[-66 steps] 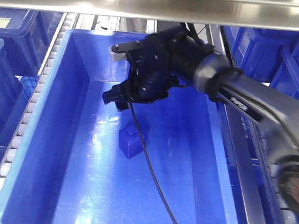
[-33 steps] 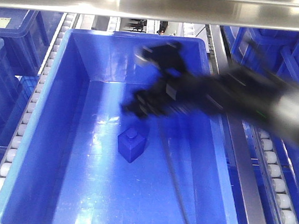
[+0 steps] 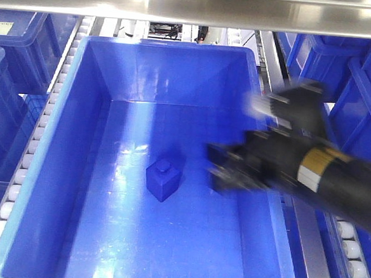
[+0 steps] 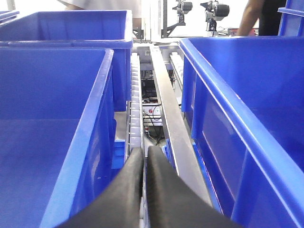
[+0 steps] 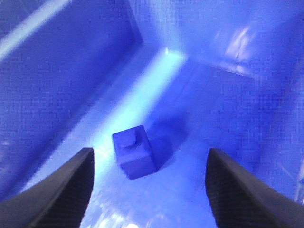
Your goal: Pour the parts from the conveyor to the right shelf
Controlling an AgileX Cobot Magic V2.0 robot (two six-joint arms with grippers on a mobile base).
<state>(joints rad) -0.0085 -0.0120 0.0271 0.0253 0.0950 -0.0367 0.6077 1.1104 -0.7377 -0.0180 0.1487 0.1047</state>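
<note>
The blue block (image 3: 163, 179) sits alone on the floor of a deep blue bin (image 3: 56, 168) on the right shelf (image 3: 195, 6), stud up, apart from every wall. It rests on its base with nothing touching it, so delivery of this part looks complete.

The right pincer (image 5: 149, 187) hangs above and beside the block with its 2 dark fingers (image 5: 66, 190) spread wide and nothing between them; a spread this wide fits a pincer that has let go. In the front view the right arm (image 3: 292, 165) is motion-blurred over the bin's right rim, angled outward, so it is probably clearing the bin.

The left pincer (image 4: 145, 164) has its fingers pressed together and holds nothing. It points along the steel rail (image 4: 168, 118) and white roller track (image 4: 135, 109) between 2 neighbouring bins, seemingly parked out of the way.

The conveyor is not in any view, so whether more parts wait there cannot be told
</note>
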